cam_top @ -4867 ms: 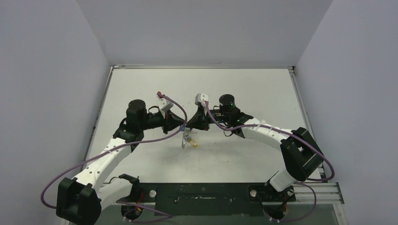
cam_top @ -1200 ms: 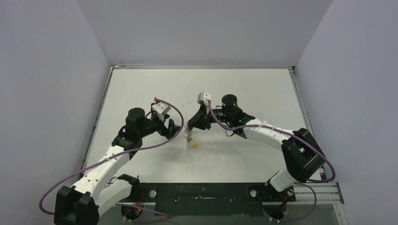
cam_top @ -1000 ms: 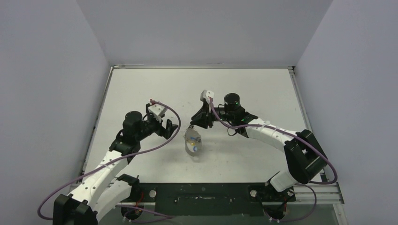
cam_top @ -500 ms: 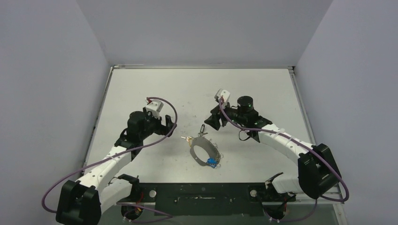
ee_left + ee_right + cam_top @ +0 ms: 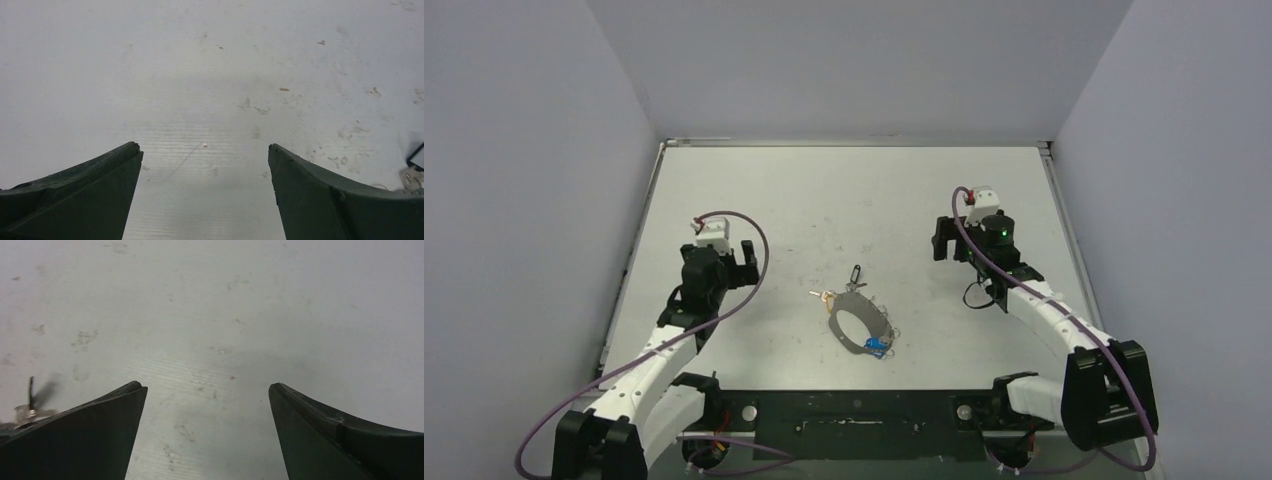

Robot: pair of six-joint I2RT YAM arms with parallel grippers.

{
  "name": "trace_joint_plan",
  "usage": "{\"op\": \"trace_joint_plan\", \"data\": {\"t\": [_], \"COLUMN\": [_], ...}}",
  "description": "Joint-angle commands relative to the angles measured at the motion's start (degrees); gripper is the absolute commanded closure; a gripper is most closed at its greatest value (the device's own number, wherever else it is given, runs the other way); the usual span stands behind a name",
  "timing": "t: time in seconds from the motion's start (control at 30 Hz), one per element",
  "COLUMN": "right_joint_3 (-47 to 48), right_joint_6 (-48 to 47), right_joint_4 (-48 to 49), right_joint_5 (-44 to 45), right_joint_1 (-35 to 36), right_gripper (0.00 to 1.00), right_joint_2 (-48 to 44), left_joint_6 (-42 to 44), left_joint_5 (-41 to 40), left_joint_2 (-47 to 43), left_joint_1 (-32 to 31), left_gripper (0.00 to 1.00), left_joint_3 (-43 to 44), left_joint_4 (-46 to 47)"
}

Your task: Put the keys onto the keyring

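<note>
Silvery keyring point(image 5: 834, 325): flat on the desk point(image 5: 754, 190), between the arms, well apart from both.
Keys point(image 5: 876, 347): at the hoop's rim; blue one on the near side, black key point(image 5: 855, 273) on the far side; too small to tell whether threaded.
Left pincer point(image 5: 205, 147): fingers wide apart, empty; metal glint point(image 5: 411, 176) cut off at right edge, unclear.
Right pincer point(image 5: 206, 386): wide apart, empty; black key blurred, half hidden by a finger.
</note>
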Motion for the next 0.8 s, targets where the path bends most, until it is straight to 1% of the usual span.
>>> {"op": "trace_joint_plan", "data": {"t": [0.0,0.13,0.2,0.27,0.37,0.43,0.5,0.57,0.67,0.73,0.77], "right_joint_3": [-3.58,-7.74,-10.52,-13.4,-17.22,-18.32,-18.31,-17.86,-18.76,-19.85,-20.67], "right_joint_6": [2.07,1.17,0.21,-1.83,-2.22,-1.22,-0.32,-0.11,-0.81,-1.11,-1.36], "right_joint_4": [-1.72,0.25,2.99,7.04,14.45,17.86,19.56,21.2,25.07,28.33,30.28], "right_joint_5": [17.5,24.65,27.78,28.9,30.36,31.64,32.57,32.48,32.04,32.34,32.35], "right_joint_1": [-2.24,-2.27,-2.29,-2.36,-2.46,-2.52,-2.68,-2.82,-2.92,-3.06,-3.24], "right_gripper": [0.0,0.0,0.0,0.0,0.0,0.0,0.0,0.0,0.0,0.0,0.0], "right_joint_2": [-4.16,-6.45,-7.3,-7.87,-7.17,-5.39,-2.97,-1.38,-0.83,-0.63,-0.46], "left_joint_6": [5.37,7.23,7.91,8.43,10.16,11.95,14.5,16.81,15.33,15.26,16.65], "left_joint_5": [-12.37,-18.75,-19.5,-19.61,-19.12,-19.31,-18.52,-16.74,-9.98,-8.71,-8.78], "left_joint_2": [-0.28,4.26,7.28,10.79,15.97,20.54,24.08,27.41,34.36,40.51,42.88], "left_joint_1": [0.65,1.01,1.29,1.54,2.5,3.18,3.93,4.51,7.62,8.84,9.24], "left_gripper": [0.03,0.03,0.03,0.03,0.03,0.03,0.03,0.03,0.03,0.03,0.03], "left_joint_3": [-0.88,-5.43,-7.55,-9.18,-7.31,-6.83,-6.64,-8.14,-10.3,-11.1,-11.39], "left_joint_4": [2.44,13.39,19.89,26.44,29.23,34.32,39.74,48.23,60.08,66.59,71.93]}}
